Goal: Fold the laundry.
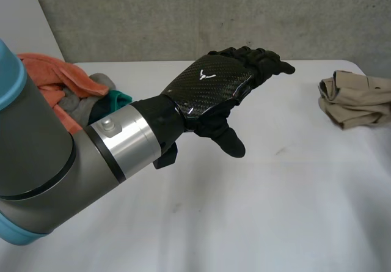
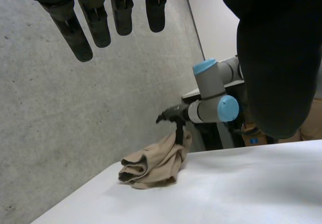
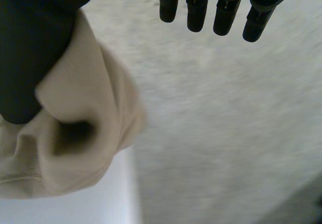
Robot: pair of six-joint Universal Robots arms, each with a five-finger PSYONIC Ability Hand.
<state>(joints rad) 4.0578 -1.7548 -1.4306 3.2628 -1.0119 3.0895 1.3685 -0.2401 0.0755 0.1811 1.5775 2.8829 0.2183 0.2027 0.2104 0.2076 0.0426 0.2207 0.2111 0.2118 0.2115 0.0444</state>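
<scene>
A crumpled beige garment (image 1: 354,98) lies at the table's far right. My left hand (image 1: 214,88) hovers palm-down over the middle of the white table (image 1: 275,211), fingers straight and empty. Its wrist view has its fingers (image 2: 100,17) and thumb (image 2: 276,73) spread apart, with the beige garment (image 2: 156,163) far beyond them. My right hand (image 2: 171,114) hangs just above that garment, one digit reaching down to it. In the right wrist view the right hand's fingers (image 3: 226,7) are straight, and the beige garment (image 3: 85,133) bunches against its thumb (image 3: 30,48).
A pile of laundry (image 1: 61,82) in orange, grey and teal sits at the table's far left, behind my left arm (image 1: 55,156). A concrete wall (image 1: 183,15) runs along the table's far edge. Cardboard boxes (image 2: 251,138) stand beyond the right arm.
</scene>
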